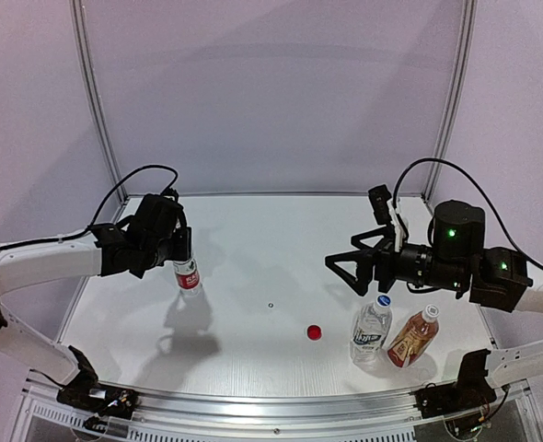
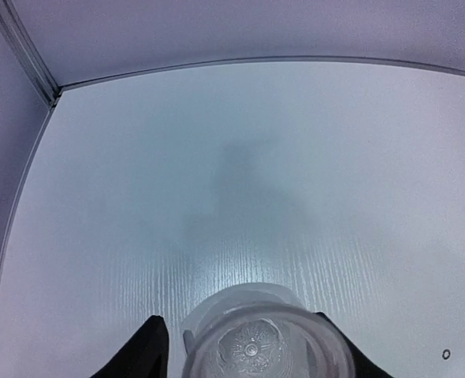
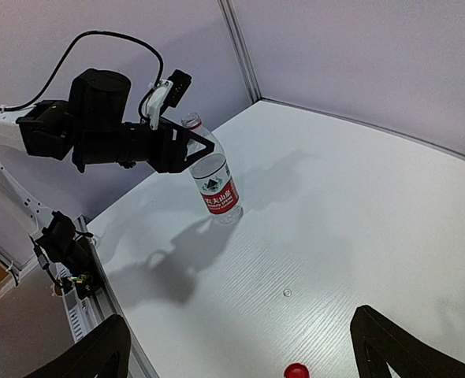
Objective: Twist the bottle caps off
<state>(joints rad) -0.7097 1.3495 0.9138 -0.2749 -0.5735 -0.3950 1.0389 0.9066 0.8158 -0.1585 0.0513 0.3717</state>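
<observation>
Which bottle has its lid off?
The red-label bottle, standing alone on the left. Its neck is bare, and a red cap lies on the table. The blue-capped bottle and the amber bottle both have caps on.

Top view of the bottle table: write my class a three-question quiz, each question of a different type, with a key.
1. True or false: the red cap lies loose on the table.
2. Which bottle stands between the left pincer's fingers? A: red-label bottle. B: blue-capped bottle. C: amber bottle.
3. How many bottles have caps on?
Key: 1 true. 2 A. 3 two, the blue-capped bottle and the amber bottle.
</observation>
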